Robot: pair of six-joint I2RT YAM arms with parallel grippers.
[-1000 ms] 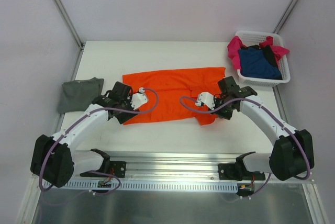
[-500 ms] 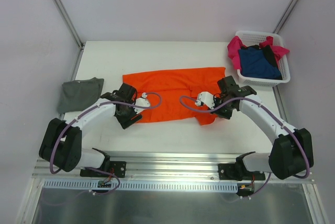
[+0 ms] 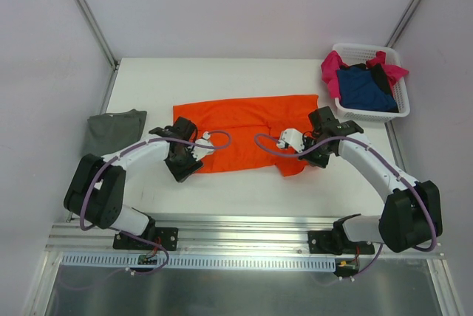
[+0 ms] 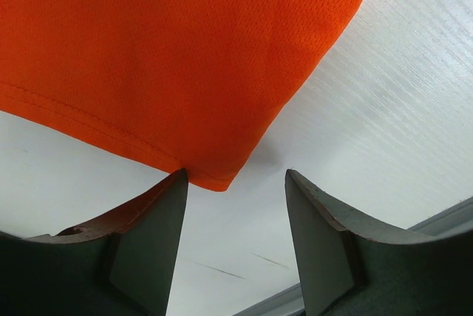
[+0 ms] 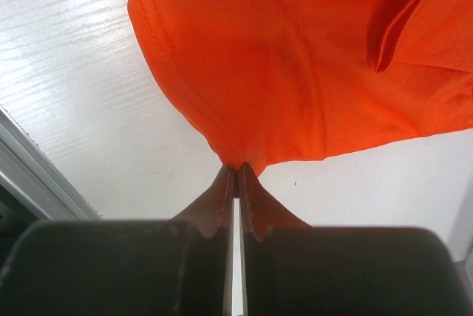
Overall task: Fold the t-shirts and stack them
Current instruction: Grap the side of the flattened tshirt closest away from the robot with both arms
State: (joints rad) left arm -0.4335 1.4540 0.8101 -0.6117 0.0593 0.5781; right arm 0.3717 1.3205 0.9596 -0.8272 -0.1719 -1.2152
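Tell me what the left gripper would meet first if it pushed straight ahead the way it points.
The orange t-shirt: its hemmed corner lies right at the tips of the open left gripper. Height is hard to judge, so it might reach the white table first.

Bright orange t-shirt [image 3: 244, 125]: fine mesh weave. Left of it, grey-green t-shirt [image 3: 111, 133], plain. Right of it, white slatted basket [image 3: 362, 47]; inside, magenta pink t-shirt [image 3: 330, 72], navy blue t-shirt [image 3: 366, 91]. Beneath it, white table [image 3: 222, 80], faint grain.

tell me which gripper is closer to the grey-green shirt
Left. The left gripper is at the orange shirt corner just right of the grey-green shirt; the right gripper pinches the orange shirt's opposite end.
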